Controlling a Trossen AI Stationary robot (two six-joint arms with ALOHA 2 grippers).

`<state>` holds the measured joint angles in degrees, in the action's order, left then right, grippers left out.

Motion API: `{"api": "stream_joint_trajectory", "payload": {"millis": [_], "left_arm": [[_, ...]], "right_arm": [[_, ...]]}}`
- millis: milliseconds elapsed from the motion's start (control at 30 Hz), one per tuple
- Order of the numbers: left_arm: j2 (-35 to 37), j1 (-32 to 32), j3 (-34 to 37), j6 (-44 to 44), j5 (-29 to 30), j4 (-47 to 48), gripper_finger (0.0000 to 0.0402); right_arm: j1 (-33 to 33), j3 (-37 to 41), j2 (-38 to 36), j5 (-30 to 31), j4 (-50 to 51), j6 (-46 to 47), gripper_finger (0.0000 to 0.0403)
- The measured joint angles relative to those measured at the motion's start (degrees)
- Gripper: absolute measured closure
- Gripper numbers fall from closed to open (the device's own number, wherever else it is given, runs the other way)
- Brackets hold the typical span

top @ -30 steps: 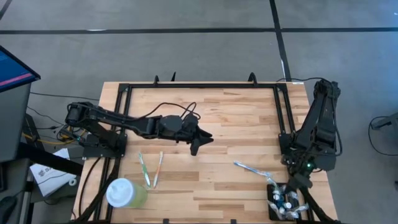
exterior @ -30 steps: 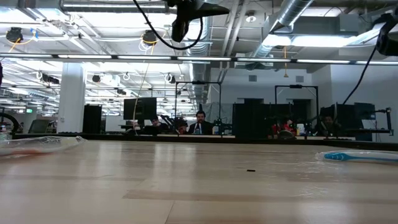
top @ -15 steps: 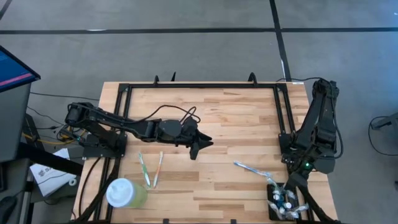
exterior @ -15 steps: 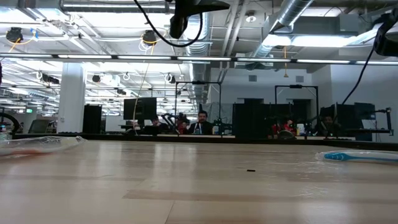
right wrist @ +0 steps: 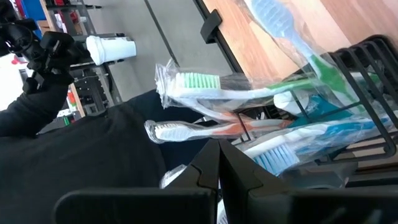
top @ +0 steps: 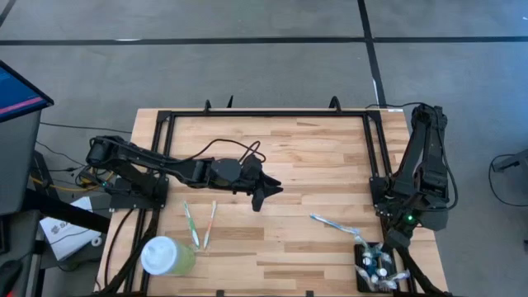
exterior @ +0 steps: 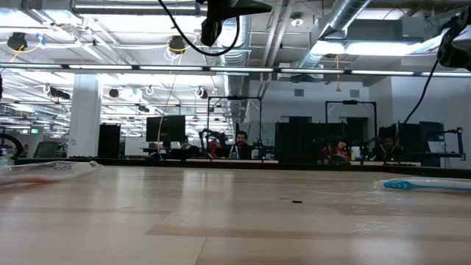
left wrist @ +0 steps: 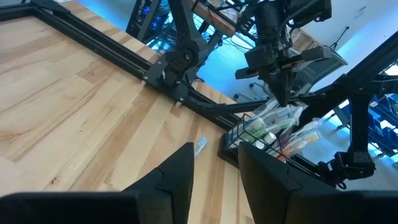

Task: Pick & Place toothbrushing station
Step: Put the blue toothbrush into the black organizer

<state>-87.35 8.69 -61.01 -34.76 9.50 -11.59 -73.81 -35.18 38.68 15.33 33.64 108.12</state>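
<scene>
R pincer (top: 381,247), shut w/ nothing held, just above toothbrushing station (top: 373,266); L pincer (top: 262,193) part-open, empty.

The desk (top: 289,157) was pale striped wood; the toothbrushing station (top: 363,275) black; the cup (top: 183,260) pale green with a white lid (top: 159,254).

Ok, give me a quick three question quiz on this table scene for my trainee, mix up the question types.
1. True or false: the right gripper has its fingers shut above the toothbrushing station.
2. Multiple choice: where is the pale green cup? A) near corner on the left arm's side B) middle of the table C) inside the station
3. Fill in: the left gripper hovers over bare wood, holding ____.

Key: 1 true; 2 A; 3 nothing
</scene>
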Motion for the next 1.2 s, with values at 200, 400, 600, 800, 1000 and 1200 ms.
{"api": "stream_joint_trajectory", "payload": {"millis": [200,400,600,800,1000,1200], "left_arm": [[0.0,0.0,0.0,0.2,0.2,0.0,0.028],[0.0,-0.2,0.0,0.4,0.4,0.0,0.028],[0.0,-0.2,0.0,0.4,0.7,0.0,0.028],[0.0,-0.2,0.0,0.4,0.7,0.0,0.028],[0.0,-0.2,0.0,0.4,1.0,-0.1,0.028],[0.0,-0.2,0.0,-2.2,3.1,-3.4,0.0283]], "right_arm": [[-0.1,0.1,-0.1,-0.2,-0.8,-1.0,0.0403],[-0.1,0.2,-0.1,-0.5,-3.6,-3.6,0.0403],[-0.1,0.2,-0.5,-0.5,-6.5,-6.5,0.0403],[0.9,0.2,-1.5,0.4,-10.1,-11.0,0.0403],[2.8,0.2,-5.1,4.4,-14.9,-18.5,0.0403],[5.4,0.2,-9.8,8.4,-19.1,-28.1,0.0403]]}}
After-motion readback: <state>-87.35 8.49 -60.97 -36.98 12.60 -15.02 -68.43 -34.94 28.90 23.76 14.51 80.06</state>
